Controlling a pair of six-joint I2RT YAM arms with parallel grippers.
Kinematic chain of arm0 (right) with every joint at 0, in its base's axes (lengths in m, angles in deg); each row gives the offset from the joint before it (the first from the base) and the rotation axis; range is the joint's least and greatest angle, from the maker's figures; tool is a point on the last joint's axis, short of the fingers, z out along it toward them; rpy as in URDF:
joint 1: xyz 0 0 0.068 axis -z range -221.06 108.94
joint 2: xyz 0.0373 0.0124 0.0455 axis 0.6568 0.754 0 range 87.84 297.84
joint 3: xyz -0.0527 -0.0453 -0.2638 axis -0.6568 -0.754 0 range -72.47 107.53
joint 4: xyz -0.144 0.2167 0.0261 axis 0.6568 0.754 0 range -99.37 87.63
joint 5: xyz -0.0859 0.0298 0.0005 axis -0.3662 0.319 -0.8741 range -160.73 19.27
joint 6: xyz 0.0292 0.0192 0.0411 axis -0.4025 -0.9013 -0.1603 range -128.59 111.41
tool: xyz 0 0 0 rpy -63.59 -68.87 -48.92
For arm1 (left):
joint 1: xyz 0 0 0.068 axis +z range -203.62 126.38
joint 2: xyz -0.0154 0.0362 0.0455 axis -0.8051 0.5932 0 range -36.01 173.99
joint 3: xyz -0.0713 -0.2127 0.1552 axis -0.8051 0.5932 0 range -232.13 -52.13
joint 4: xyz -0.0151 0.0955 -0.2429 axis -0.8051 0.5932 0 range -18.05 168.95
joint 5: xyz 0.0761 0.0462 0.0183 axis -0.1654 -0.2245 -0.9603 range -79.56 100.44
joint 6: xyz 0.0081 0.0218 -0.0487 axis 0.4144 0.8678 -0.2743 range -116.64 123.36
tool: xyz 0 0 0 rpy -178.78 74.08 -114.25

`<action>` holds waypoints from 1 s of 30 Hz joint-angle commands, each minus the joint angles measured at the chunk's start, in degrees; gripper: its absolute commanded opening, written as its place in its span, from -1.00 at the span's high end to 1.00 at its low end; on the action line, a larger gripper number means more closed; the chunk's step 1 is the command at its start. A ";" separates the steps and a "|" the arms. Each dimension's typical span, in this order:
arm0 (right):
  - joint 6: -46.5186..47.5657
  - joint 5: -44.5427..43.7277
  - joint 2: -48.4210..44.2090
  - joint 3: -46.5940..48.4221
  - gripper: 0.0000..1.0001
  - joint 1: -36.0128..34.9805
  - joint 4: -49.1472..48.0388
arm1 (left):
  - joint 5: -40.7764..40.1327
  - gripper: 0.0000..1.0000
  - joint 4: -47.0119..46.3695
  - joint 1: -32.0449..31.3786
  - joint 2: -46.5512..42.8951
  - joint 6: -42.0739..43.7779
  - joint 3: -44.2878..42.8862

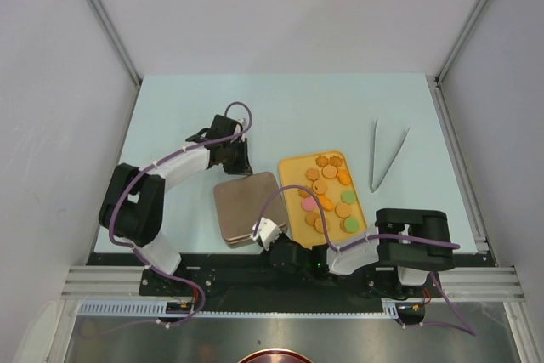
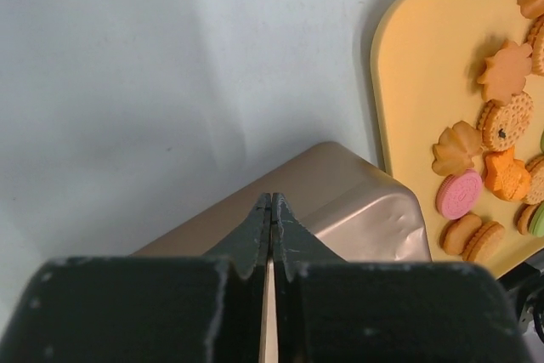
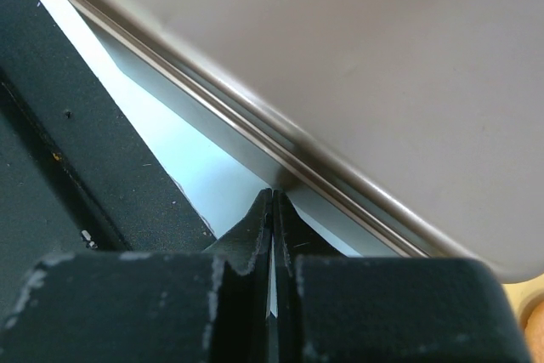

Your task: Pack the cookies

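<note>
The cookies lie spread on an orange tray: mostly tan and orange ones, plus a pink and a few green. In the left wrist view the cookies sit on the tray at the right. A brown rounded-square tin with its lid on stands left of the tray. My left gripper is at the tin's far edge. It is shut with nothing between its tips, over the tin. My right gripper is at the tin's near edge. It is shut and empty, tips against the tin's lower rim.
Metal tweezers lie on the table right of the tray. The black base rail runs close behind the right gripper. Grey walls enclose the pale table on three sides.
</note>
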 commanded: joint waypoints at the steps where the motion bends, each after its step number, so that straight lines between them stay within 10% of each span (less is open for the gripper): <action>1: 1.33 -5.33 0.44 2.14 1.00 2.00 -4.09 | 2.18 0.87 6.96 -2.18 -2.12 0.17 -0.87; 17: 3.08 -5.94 -4.57 2.14 1.00 -1.43 2.50 | 0.24 0.14 15.05 2.48 -1.60 0.52 -18.00; 30: 3.17 -6.64 -4.83 2.14 1.00 -9.15 5.66 | -1.17 0.10 14.44 3.97 -2.39 0.34 -17.48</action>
